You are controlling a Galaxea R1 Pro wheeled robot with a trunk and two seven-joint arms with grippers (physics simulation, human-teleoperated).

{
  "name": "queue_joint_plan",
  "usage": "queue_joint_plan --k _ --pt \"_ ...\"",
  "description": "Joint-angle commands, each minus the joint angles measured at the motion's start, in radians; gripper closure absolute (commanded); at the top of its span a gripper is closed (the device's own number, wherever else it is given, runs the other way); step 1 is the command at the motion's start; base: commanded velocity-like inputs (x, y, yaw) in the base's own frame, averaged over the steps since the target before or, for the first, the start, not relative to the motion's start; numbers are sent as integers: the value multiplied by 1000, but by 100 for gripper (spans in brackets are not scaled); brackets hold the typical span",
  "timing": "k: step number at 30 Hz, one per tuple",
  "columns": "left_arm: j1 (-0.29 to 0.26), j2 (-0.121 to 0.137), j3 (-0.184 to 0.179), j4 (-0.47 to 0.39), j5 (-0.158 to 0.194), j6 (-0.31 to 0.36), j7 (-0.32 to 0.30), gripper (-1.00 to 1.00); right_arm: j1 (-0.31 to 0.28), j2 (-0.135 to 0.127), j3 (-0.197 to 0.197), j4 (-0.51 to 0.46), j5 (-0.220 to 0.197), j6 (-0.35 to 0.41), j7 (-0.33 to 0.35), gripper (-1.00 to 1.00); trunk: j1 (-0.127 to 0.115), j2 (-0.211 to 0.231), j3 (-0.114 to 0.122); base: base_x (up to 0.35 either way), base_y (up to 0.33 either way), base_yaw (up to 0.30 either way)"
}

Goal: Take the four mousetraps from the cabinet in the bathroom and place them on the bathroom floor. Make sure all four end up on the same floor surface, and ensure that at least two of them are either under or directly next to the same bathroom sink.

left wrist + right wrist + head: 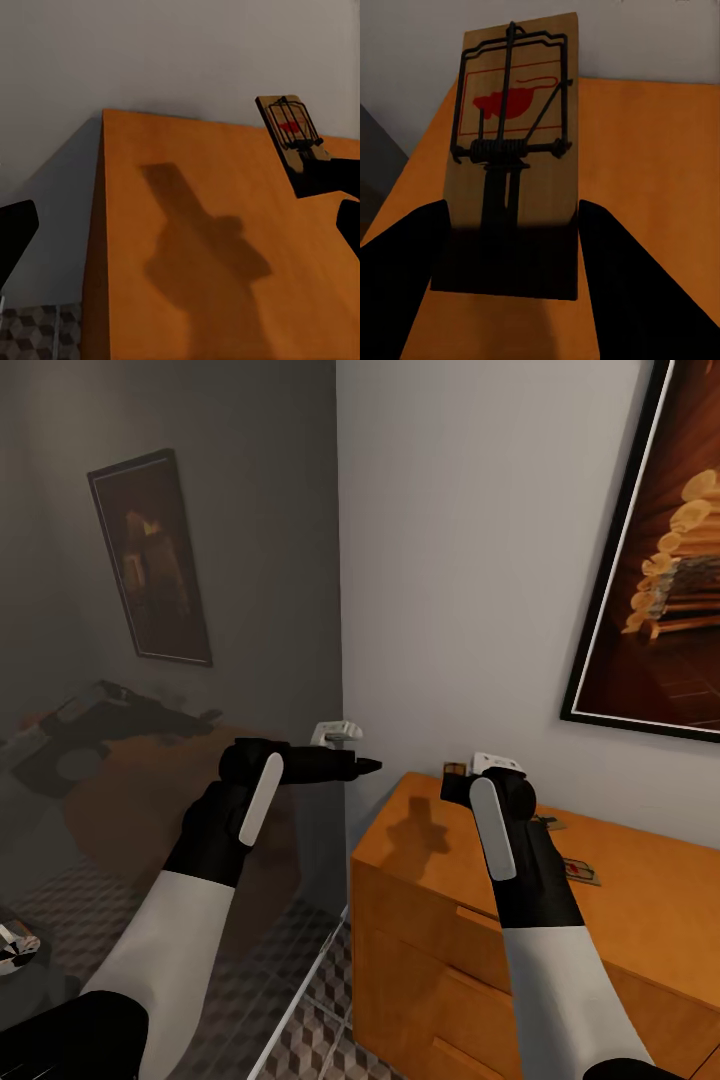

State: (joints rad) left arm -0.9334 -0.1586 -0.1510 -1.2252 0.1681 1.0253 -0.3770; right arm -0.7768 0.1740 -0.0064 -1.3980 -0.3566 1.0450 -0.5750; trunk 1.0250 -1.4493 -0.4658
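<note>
A mousetrap (514, 161) is clamped between the right gripper (478, 778)'s fingers, raised above the orange-brown cabinet (420, 860) top; another mousetrap (580, 871) lies on that top. The left gripper (345, 765) is held apart, empty, beside the cabinet's edge. The trap should be carried level and low. Patterned bathroom floor (320, 1020) lies free leftward.
</note>
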Motion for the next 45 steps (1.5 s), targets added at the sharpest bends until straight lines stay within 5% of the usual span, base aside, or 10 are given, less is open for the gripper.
queue_joint_plan --k 1,18,45 --pt "-1 0 1 0 4 6 1 -100 -1 0 -1 -1 -10 2 -9 100 0 -1 -1 0 0 0" --pt "-1 -1 1 1 4 5 4 -100 -1 0 -10 -2 5 2 -77 100 0 -1 8 0 0 -129" --pt "-1 -5 -2 49 2 -6 4 -100 -1 -16 -13 -3 4 2 -83 100 0 -1 28 0 0 -229"
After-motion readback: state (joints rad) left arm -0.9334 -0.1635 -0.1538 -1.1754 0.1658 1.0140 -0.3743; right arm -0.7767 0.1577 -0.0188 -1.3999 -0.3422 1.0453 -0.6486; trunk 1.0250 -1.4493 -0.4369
